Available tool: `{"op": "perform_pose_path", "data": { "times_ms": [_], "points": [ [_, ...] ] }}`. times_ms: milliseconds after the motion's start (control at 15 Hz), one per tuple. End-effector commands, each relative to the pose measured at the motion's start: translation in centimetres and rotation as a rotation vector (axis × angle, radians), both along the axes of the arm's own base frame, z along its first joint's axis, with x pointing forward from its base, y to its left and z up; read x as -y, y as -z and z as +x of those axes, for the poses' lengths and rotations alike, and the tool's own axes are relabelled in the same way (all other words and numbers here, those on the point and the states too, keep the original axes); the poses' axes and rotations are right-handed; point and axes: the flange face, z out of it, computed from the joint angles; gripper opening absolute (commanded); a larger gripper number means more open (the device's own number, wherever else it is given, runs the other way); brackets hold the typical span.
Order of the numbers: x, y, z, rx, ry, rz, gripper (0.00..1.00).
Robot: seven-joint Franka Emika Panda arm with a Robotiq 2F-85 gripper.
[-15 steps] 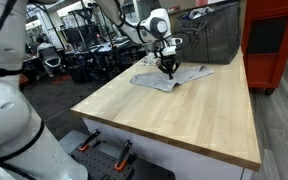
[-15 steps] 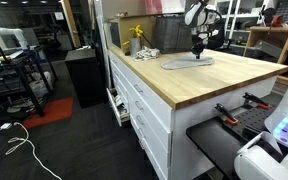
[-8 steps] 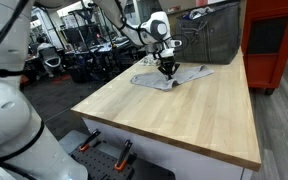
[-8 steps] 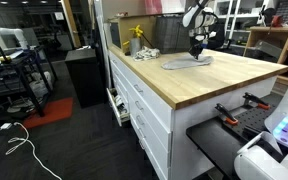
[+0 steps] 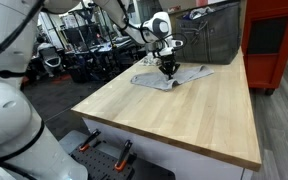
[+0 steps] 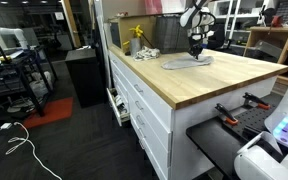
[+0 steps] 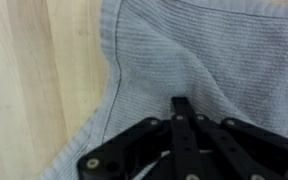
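Observation:
A grey knitted cloth (image 5: 180, 78) lies spread on the far part of the wooden table (image 5: 184, 125); it also shows in an exterior view (image 6: 184, 63). My gripper (image 5: 168, 70) points straight down onto the cloth's middle, seen too at the gripper (image 6: 195, 50). In the wrist view the black fingers are pressed together at the gripper (image 7: 182, 103), and a ridge of the cloth (image 7: 174, 50) gathers up to their tips. The jaws are shut on that pinch of fabric. The cloth's hem runs along the bare wood on the left of the wrist view.
A red cabinet (image 5: 274, 40) stands behind the table, and a dark bin (image 5: 209, 35) stands on the table's far end. A small grey container with something yellow at its top and a crumpled rag (image 6: 149, 52) sit at the table's far corner. White drawers (image 6: 144, 110) run under the tabletop.

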Motion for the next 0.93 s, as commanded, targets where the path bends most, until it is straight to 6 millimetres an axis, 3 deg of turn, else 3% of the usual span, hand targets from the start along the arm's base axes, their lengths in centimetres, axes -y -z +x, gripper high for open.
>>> {"op": "perform_pose_path", "data": {
  "times_ms": [0, 333, 867],
  "points": [
    [2.1, 7.0, -1.2, -0.127, 0.055, -0.005, 0.00],
    [3.1, 6.5, -2.0, -0.195, 0.040, -0.006, 0.00],
    [8.1, 7.4, -7.3, -0.408, -0.001, 0.044, 0.00]
  ]
}}
